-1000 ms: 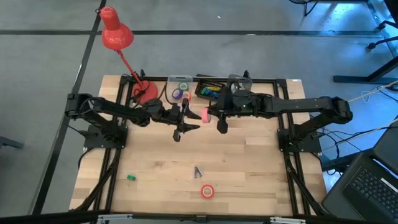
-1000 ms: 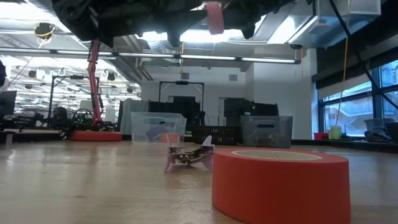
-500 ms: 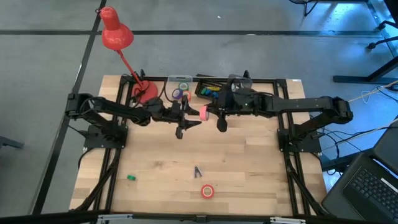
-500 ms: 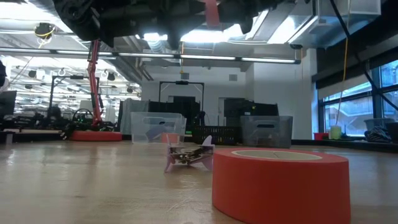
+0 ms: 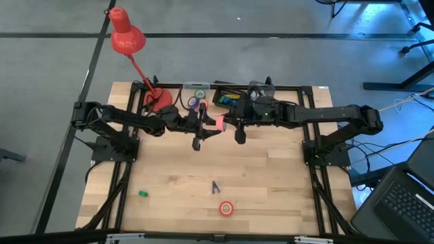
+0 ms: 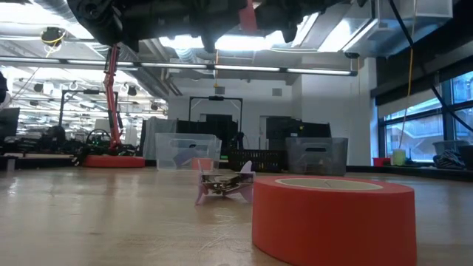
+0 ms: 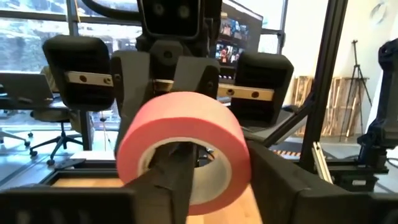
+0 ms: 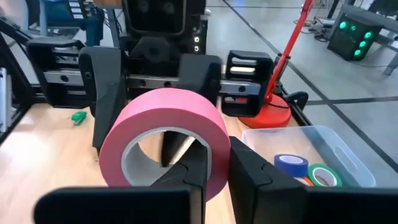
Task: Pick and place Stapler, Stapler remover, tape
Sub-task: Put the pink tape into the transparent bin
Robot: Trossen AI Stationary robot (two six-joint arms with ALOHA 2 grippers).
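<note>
I see pink tape roll (image 5: 220, 123) held in air mid-table, far side, between left gripper (image 5: 203, 129) and right gripper (image 5: 234, 125). Both look clamped on roll. Red tape roll (image 5: 226, 208) near edge, beside staple remover (image 5: 215, 187).

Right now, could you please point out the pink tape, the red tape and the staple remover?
pink tape (image 8: 163, 134): right wrist view, outer band.
red tape (image 6: 332, 214): low view, side wall.
staple remover (image 6: 219, 186): low view, metal body.
</note>
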